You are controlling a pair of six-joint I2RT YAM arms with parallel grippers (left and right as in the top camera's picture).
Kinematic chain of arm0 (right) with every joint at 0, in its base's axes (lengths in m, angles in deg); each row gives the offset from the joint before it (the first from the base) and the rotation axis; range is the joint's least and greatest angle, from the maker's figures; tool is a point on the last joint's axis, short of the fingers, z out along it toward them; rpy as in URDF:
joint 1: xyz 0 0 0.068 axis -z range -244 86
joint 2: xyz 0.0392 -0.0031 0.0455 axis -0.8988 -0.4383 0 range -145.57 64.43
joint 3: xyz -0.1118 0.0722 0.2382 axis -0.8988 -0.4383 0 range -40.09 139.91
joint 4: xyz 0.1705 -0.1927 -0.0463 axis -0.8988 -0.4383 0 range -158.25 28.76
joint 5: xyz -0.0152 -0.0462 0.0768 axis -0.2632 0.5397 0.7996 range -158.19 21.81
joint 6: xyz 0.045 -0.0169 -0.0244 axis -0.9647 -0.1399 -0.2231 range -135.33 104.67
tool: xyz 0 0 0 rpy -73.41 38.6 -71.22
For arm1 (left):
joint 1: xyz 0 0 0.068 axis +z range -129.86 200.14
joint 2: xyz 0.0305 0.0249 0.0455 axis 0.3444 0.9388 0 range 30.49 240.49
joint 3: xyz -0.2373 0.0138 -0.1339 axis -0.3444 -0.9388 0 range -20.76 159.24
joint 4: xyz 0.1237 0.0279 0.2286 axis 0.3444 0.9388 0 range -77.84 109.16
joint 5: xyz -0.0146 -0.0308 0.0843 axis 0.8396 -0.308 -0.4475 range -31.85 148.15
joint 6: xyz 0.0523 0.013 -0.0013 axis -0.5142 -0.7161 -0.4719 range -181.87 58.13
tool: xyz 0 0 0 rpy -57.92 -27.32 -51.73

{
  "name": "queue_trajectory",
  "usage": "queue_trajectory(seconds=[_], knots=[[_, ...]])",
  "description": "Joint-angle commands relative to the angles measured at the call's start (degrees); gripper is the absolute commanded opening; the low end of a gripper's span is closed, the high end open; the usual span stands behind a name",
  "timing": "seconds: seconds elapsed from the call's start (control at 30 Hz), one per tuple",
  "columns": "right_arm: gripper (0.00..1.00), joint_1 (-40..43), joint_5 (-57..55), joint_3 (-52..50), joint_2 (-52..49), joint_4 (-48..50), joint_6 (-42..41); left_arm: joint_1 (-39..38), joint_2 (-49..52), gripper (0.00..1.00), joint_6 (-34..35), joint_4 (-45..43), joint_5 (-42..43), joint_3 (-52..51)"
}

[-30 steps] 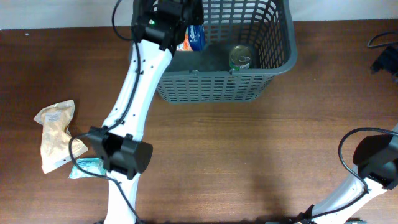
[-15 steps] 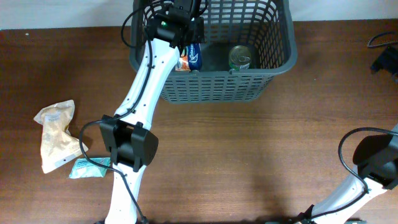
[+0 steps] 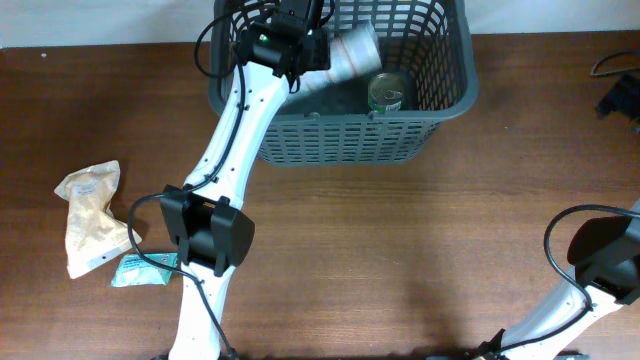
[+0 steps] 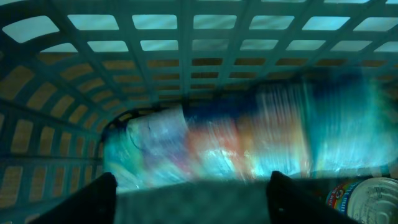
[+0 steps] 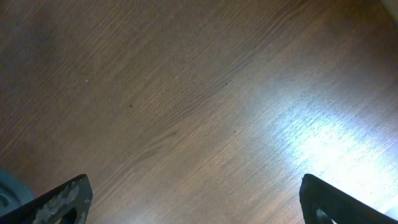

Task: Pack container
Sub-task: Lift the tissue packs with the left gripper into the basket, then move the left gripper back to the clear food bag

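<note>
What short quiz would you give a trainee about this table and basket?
1. True or false: the tin can lies inside the basket.
2. What is between the fingers of the right gripper? A) a bag B) nothing C) a can
3. How many packets lie on the table outside the basket?
Key: 1 true. 2 B. 3 two: the tan bag and the teal packet.

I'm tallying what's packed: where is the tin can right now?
Overhead, the tin can sits inside the grey basket, near its front wall toward the right, just beside the blurred packet by the left claw.
</note>
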Motion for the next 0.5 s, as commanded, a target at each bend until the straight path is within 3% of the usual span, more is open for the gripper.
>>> queue_trajectory(seconds=[0.0, 0.37, 0.4, 0.43, 0.47], knots=[[0.99, 0.2, 0.2, -0.3, 0.6, 0.2, -0.7, 0.3, -2.9, 0.73, 0.1, 0.0, -0.8, 0.9], [0.99, 0.2, 0.2, -0.3, 0.6, 0.2, -0.7, 1.0, -21.7, 0.82, -5.1, 1.9, -3.1, 0.9], [0.99, 0.2, 0.2, -0.3, 0.6, 0.2, -0.7, 1.3, -24.0, 0.87, -5.1, 2.5, -4.9, 0.9], [0.99, 0.2, 0.2, -0.3, 0.6, 0.2, -0.7, 1.8, -26.1, 0.98, -5.1, 3.3, -7.2, 0.9], [0.99, 0.2, 0.2, -0.3, 0.6, 0.2, -0.7, 2.3, -27.9, 1.0, -5.1, 4.2, -9.4, 0.9]])
